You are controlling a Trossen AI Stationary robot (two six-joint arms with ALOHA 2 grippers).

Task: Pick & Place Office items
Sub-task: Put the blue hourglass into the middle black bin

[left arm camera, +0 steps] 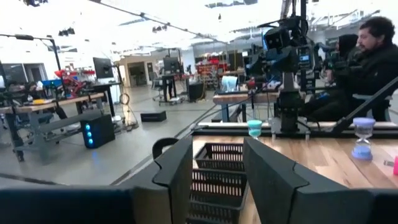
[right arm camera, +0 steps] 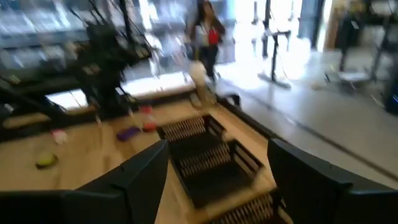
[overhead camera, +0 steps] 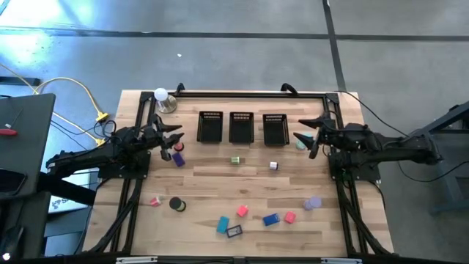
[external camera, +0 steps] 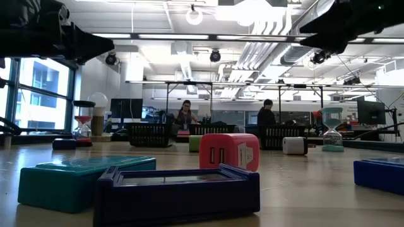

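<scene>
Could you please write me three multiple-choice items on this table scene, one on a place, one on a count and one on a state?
1. Where does the black round roll lie?
A. In the middle bin
B. On the bare wood, toward the left arm's side
C. Between the right gripper's fingers

2. How many black mesh bins stand in the row at the table's far side?
A. Two
B. Three
C. Five

3. How do the right gripper's fingers stand?
A. Apart, with nothing between them
B. Clamped on a pink block
C. Clamped on the roll

Answers: 1 B, the high view shows the roll on the wood near a small pink block. 2 B, three bins sit side by side. 3 A, the right wrist view shows a bin through the open gap.
</scene>
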